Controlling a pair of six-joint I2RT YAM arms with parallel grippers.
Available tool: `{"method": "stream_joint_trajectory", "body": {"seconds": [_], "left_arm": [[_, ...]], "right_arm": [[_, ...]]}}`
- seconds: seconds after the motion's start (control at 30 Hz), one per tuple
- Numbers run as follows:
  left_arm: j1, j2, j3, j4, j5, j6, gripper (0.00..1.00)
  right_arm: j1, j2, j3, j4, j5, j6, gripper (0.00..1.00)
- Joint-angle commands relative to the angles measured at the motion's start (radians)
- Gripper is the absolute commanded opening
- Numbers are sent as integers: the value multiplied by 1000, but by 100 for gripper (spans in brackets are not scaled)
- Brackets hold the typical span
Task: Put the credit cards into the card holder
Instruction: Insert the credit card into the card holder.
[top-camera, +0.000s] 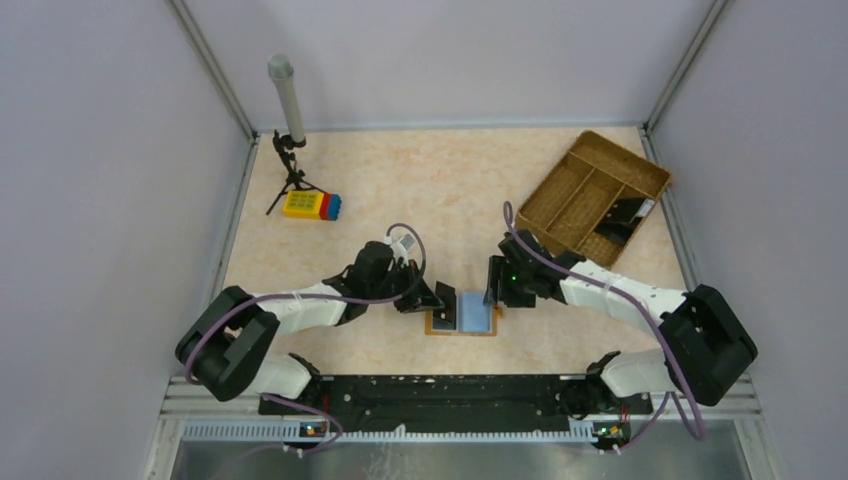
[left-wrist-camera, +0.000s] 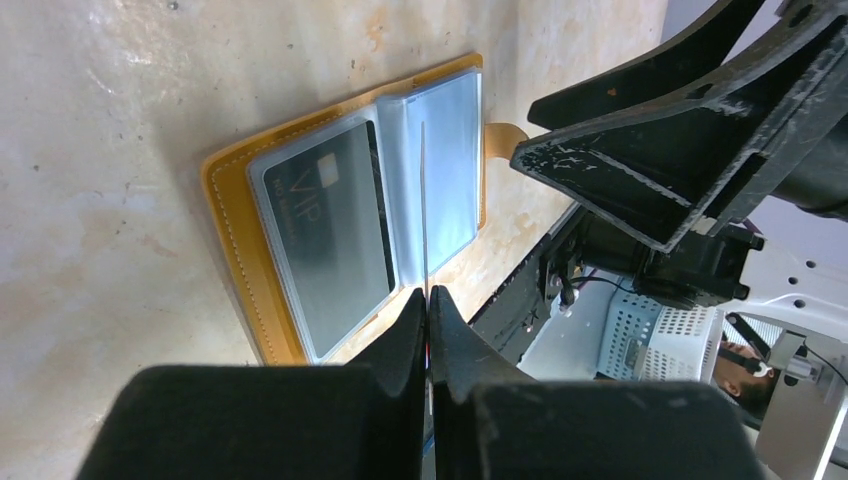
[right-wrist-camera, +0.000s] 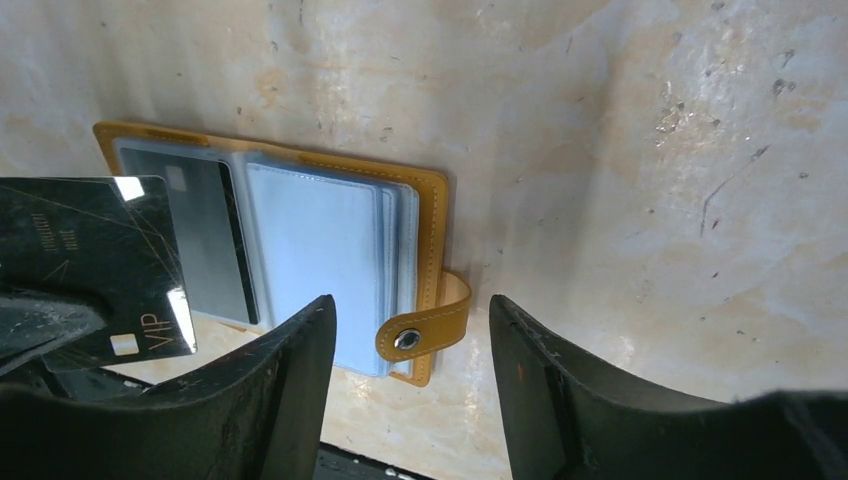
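The card holder (top-camera: 480, 328) lies open on the table between my two grippers, orange-tan with clear sleeves. One dark VIP credit card (left-wrist-camera: 335, 235) sits in its left sleeve. My left gripper (left-wrist-camera: 427, 295) is shut on another black credit card (right-wrist-camera: 90, 260), which stands on edge over the holder's middle and shows edge-on (left-wrist-camera: 424, 200) in the left wrist view. My right gripper (right-wrist-camera: 410, 300) hangs open just over the holder's snap strap (right-wrist-camera: 407, 340), nothing between its fingers (left-wrist-camera: 680, 130). In the top view the held card (top-camera: 446, 310) stands at the holder's left half.
A brown woven compartment tray (top-camera: 655, 172) sits at the back right with dark cards (top-camera: 628, 210) in one compartment. A yellow-red-blue toy block (top-camera: 312, 205) and a small tripod with a grey tube (top-camera: 288, 100) stand at the back left.
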Motion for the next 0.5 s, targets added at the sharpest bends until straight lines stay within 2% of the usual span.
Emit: {"method": "stream_joint_trajectory", "body": {"seconds": [0.0, 0.33, 0.47], "left_arm": [[-7, -2, -16, 79, -9, -21, 0], [-21, 29, -47, 142, 4, -52, 0], [-27, 60, -66, 208, 22, -81, 0]], "right_arm": [[27, 35, -11, 52, 31, 27, 55], [49, 64, -18, 11, 74, 53, 34], [49, 89, -21, -10, 102, 69, 30]]}}
